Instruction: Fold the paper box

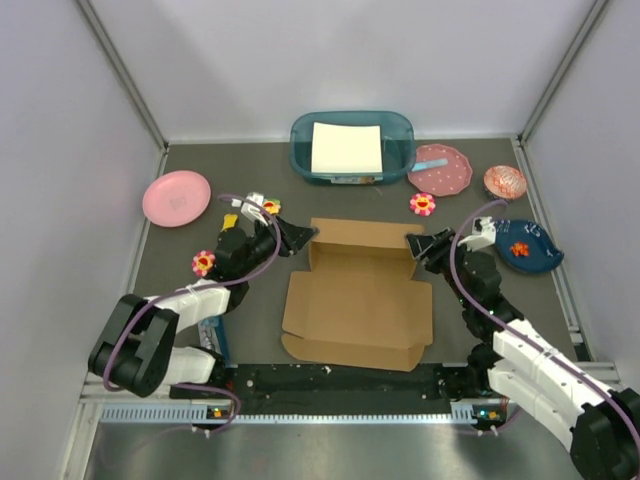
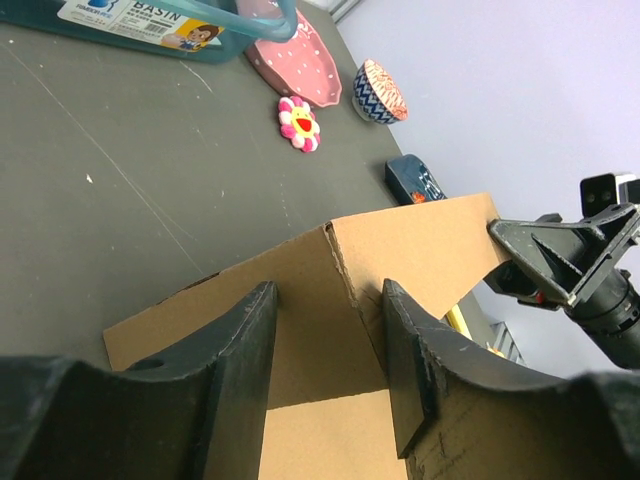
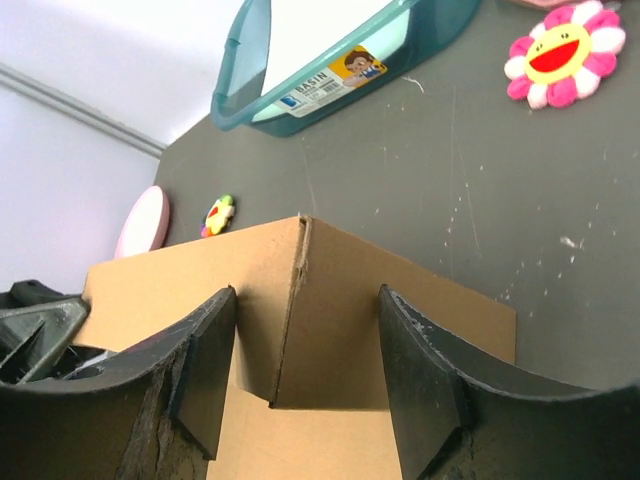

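The paper box point(image 1: 360, 300) is brown cardboard lying in the middle of the table, its back wall point(image 1: 362, 233) raised. The front and side panels lie flat. My left gripper point(image 1: 303, 236) is at the back left corner. In the left wrist view its open jaws point(image 2: 330, 290) frame the upright corner crease of the box point(image 2: 420, 250), and the right finger point(image 2: 410, 350) lies close against the back wall. My right gripper point(image 1: 420, 245) is at the back right corner. Its jaws point(image 3: 307, 295) are also open around that corner of the box point(image 3: 200, 270). Neither gripper lifts the box.
A teal bin point(image 1: 300, 150) holding a white sheet stands behind the box. A pink plate point(image 1: 176, 197) lies at the left. At the right are a dotted pink plate point(image 1: 440, 168), a patterned bowl point(image 1: 505, 181) and a blue plate point(image 1: 528, 247). Flower toys point(image 1: 423, 204) point(image 1: 204, 262) lie nearby.
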Robot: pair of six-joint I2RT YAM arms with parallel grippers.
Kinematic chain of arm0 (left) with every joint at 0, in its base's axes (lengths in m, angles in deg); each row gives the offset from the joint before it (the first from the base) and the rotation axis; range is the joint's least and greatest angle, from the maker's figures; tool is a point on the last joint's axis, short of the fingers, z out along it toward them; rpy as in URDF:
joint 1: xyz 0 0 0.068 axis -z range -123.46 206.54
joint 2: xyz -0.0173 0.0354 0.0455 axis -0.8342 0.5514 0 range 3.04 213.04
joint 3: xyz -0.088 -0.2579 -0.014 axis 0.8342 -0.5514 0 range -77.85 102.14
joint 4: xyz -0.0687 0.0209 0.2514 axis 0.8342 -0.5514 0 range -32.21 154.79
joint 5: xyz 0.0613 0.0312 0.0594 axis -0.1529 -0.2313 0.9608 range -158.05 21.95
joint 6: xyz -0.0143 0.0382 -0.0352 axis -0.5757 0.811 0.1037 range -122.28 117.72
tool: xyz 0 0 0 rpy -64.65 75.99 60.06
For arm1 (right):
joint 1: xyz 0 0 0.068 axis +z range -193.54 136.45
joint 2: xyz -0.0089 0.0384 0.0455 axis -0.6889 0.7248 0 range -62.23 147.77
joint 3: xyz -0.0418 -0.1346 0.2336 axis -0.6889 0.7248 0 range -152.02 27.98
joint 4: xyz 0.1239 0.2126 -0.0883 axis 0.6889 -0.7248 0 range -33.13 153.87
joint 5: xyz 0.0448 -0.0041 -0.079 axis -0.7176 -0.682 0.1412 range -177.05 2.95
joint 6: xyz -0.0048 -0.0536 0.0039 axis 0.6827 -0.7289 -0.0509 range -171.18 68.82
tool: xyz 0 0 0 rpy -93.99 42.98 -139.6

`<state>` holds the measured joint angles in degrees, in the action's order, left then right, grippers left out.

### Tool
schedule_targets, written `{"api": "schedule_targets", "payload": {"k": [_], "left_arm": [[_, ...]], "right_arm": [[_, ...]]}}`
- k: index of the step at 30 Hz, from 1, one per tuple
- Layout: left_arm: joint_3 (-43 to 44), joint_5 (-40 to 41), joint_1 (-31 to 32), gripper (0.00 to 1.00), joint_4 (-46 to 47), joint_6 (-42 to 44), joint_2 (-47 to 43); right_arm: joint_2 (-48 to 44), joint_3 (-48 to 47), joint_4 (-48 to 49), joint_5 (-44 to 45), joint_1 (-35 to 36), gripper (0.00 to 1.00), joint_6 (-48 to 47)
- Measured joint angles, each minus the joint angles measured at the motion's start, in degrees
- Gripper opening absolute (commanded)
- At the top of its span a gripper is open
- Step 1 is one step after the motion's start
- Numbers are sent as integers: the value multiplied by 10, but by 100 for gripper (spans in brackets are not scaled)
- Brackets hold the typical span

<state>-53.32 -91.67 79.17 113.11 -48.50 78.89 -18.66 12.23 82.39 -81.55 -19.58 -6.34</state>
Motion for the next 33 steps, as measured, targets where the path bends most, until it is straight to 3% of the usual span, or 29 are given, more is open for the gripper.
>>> {"api": "schedule_targets", "payload": {"k": [8,13,22,25,29,33], "left_arm": [[-17,8,2,46,21,1,-4],[-27,8,3,46,35,1,-7],[-17,11,7,46,19,1,-8],[-8,14,9,46,5,1,-9],[0,17,11,46,-10,1,-10],[9,21,13,46,-23,5,-8]], "right_arm": [[-42,15,-40,59,39,62,80],[-73,26,-68,60,45,76,108],[-81,-54,-216,63,53,90,54],[-58,-89,-241,60,50,89,12],[-29,-99,-229,19,13,80,-20],[-3,-97,-183,-35,-25,57,-33]]}}
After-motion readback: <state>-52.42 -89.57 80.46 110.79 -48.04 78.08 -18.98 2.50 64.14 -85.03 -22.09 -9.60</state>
